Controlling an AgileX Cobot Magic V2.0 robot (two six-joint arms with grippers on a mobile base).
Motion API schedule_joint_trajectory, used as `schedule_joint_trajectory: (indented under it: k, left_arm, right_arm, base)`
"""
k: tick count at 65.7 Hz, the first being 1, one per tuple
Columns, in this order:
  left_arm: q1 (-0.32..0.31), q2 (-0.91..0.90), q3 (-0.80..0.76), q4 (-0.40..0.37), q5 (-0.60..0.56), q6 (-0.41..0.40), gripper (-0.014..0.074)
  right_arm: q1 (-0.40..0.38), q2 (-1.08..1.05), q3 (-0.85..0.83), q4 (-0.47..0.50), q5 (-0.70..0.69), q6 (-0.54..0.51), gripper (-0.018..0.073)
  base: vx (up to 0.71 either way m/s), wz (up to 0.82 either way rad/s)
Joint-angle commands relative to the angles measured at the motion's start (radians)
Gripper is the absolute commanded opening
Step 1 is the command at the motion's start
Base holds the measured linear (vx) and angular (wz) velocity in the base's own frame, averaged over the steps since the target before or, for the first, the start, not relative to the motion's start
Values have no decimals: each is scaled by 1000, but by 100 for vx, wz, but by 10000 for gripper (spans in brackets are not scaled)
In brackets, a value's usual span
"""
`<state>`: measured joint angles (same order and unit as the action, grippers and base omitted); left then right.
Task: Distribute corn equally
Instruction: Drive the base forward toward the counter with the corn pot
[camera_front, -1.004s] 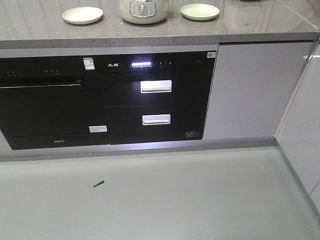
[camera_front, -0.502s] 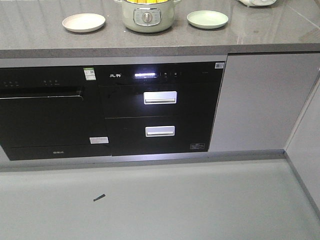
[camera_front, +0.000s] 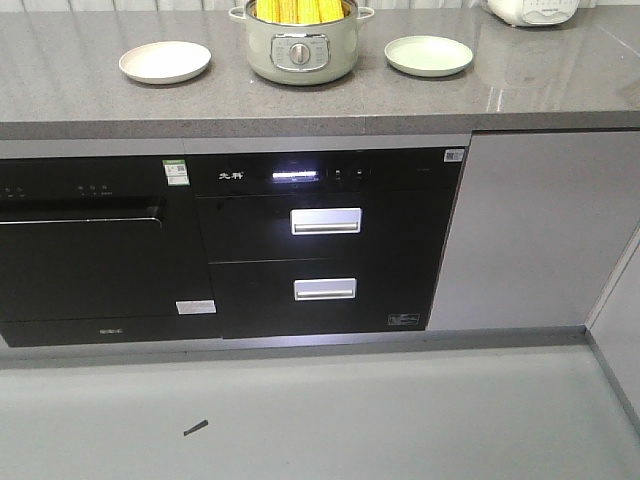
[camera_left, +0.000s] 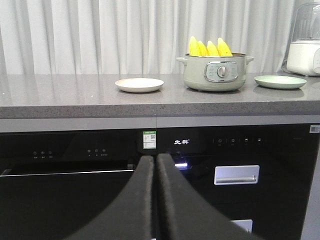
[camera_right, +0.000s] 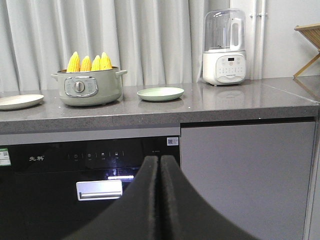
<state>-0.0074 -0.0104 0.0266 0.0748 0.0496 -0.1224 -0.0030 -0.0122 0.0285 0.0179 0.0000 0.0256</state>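
Left wrist view: the left claw (camera_left: 155, 161) fills the lower foreground, its two dark fingers pressed flat together. Right wrist view: the right claw (camera_right: 160, 161) is likewise closed, finger against finger.

Front view, nearest first: a small dark scrap (camera_front: 195, 428) lies on the grey floor (camera_front: 400, 420), below and to the left of the pot. Behind it stand black built-in appliances (camera_front: 100, 250), with two silver drawer handles (camera_front: 325, 220) directly beneath the pot. On the grey desk (camera_front: 80, 105) above them sits the pale green pot (camera_front: 300, 52), lidless, with a dial on its front. The corn (camera_front: 300, 10) stands upright inside the pot, its yellow tips rising above the rim; four tips show in the wrist views. A cream plate (camera_front: 165, 62) lies to the pot's left and a green plate (camera_front: 428, 55) to its right, both apart from it. A white blender (camera_right: 225, 50) stands farther right of the pot, and pale curtains (camera_left: 100, 35) hang behind the pot.
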Motion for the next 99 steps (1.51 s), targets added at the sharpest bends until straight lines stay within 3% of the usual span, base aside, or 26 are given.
schedule_joint_trajectory:
  k: [1,99]
  left_arm:
    - [1,-17,10,-9,-73,-2,-6]
    - [1,-17,10,-9,-73,-2,-6]
  right_arm:
    - [-2,-3,8,-7,-69,-1,-10]
    - [-2,-3,8,-7,-69,-1,-10]
  base:
    - [19,-1]
    - [14,-3]
